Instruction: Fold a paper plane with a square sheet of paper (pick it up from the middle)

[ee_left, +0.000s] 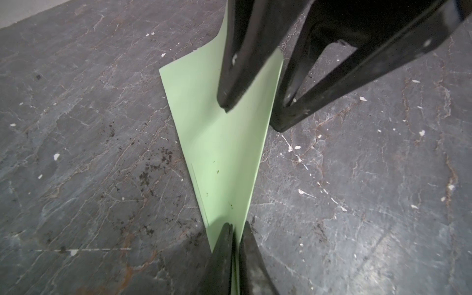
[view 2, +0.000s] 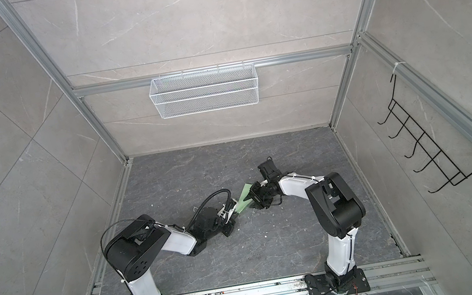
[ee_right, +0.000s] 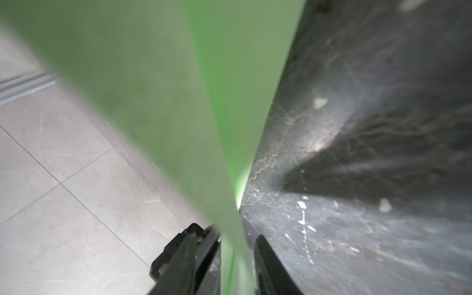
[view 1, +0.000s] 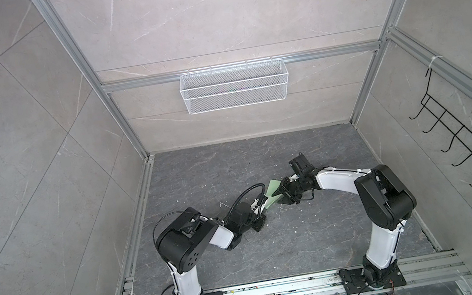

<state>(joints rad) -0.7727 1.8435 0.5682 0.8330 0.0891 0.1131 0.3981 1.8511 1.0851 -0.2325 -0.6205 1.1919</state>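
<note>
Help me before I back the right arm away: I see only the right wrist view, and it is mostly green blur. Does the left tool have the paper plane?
Observer: Yes. The left wrist view shows the left tool shut on the narrow nose of the paper plane.
Operator: Which part sits between my fingers?
Observer: The wide tail; the right tool is open, one finger on each side of it.
Operator: Where over the table is this?
Observer: In both top views the plane spans between the two tools near the middle of the table; whether it touches the surface I cannot tell.
</note>
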